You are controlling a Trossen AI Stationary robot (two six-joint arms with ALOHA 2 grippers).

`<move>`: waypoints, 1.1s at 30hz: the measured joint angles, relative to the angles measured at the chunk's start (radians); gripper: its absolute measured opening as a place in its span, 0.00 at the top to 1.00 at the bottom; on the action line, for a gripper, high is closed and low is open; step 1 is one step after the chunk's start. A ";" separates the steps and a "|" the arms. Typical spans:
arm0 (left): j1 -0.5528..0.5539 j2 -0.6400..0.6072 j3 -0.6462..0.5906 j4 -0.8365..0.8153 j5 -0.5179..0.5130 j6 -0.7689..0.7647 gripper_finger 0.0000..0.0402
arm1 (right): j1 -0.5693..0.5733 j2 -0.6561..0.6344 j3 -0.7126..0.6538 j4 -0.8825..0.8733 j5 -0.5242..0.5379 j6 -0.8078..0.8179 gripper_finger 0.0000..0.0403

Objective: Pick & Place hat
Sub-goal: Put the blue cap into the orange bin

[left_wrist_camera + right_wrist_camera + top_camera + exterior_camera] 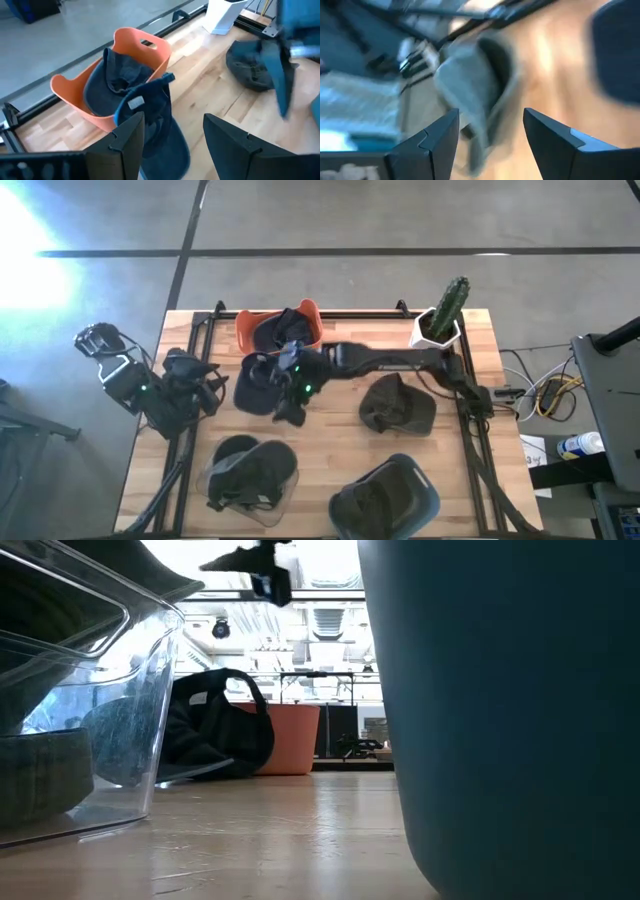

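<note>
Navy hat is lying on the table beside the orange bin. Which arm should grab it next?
Probably the right. The right gripper hangs open at the navy hat, beside the orange bin. The left gripper, also open, waits at the table's left edge.

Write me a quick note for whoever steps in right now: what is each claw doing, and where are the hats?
Left claw: open, empty, waiting at the table's left side.
Right claw: open, empty, stretched across to the dark blue hat lying on the table in front of the orange bin.
Another hat sits in that bin. One hat is in the clear bin, one in the blue bin. A grey hat lies loose on the table.
Left: the two loose hats.
</note>
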State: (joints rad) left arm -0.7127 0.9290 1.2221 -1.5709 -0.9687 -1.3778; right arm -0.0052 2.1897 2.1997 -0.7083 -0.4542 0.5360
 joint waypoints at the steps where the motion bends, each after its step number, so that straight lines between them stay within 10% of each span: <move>1: 0.010 -0.002 -0.003 0.000 -0.004 0.007 0.51 | -0.010 -0.011 0.001 -0.006 0.035 -0.002 0.47; 16: 0.370 -0.081 -0.354 0.149 0.188 -0.130 0.51 | -0.171 -0.019 -0.050 -0.175 0.177 -0.101 0.47; 33: 1.016 -0.027 -0.459 0.531 0.680 0.401 0.51 | -0.269 -0.020 -0.072 -0.174 0.147 -0.111 0.47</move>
State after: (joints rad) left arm 0.3038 0.9018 0.7635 -1.0394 -0.2887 -0.9767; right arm -0.2741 2.1696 2.1277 -0.8819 -0.3073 0.4245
